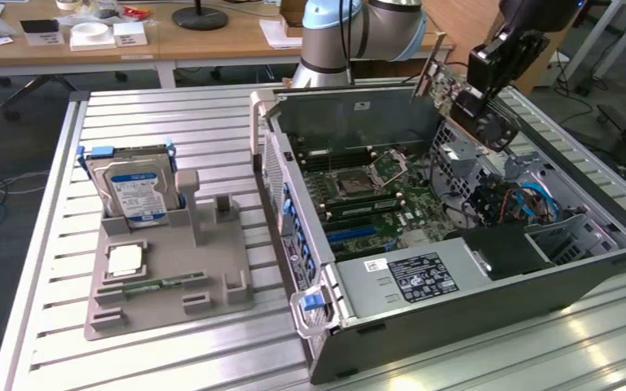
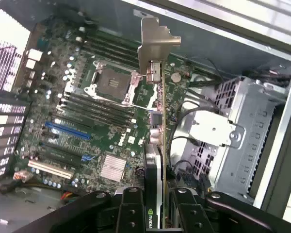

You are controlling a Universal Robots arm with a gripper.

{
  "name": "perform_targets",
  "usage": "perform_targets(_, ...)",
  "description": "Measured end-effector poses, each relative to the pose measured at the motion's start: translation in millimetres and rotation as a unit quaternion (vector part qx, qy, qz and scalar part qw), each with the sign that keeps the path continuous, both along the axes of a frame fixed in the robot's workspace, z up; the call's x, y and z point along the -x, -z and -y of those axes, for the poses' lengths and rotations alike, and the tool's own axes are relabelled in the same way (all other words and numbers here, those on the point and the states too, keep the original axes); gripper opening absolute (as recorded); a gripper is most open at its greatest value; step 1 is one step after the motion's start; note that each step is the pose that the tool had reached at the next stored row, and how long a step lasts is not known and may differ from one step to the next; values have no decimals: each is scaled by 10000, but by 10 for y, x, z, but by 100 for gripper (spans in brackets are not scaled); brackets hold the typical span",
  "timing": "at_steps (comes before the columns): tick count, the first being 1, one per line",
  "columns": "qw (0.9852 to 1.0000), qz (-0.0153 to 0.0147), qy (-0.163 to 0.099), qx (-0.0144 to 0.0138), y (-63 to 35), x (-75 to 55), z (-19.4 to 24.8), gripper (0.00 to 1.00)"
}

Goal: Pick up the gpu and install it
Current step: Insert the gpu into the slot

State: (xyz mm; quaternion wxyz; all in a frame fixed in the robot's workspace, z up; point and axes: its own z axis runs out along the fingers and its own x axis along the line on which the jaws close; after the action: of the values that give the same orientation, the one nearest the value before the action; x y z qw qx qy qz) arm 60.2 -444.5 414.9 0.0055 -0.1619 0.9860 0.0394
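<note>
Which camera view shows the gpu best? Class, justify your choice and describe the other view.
The exterior view: the gpu shows its broad face and fan, held by the claw over the open computer case. The wrist view shows it edge-on, with its silver bracket, above the motherboard.

Robotics lab, robot arm [image 1: 341, 32], open computer case [image 1: 455, 326], aluminium workbench [image 1: 160, 114], desks [image 1: 215, 42]
</note>
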Motion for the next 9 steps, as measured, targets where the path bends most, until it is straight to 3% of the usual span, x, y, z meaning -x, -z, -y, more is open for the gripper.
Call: perform_targets(9,9989,0,-473,8,4,10,-3,27)
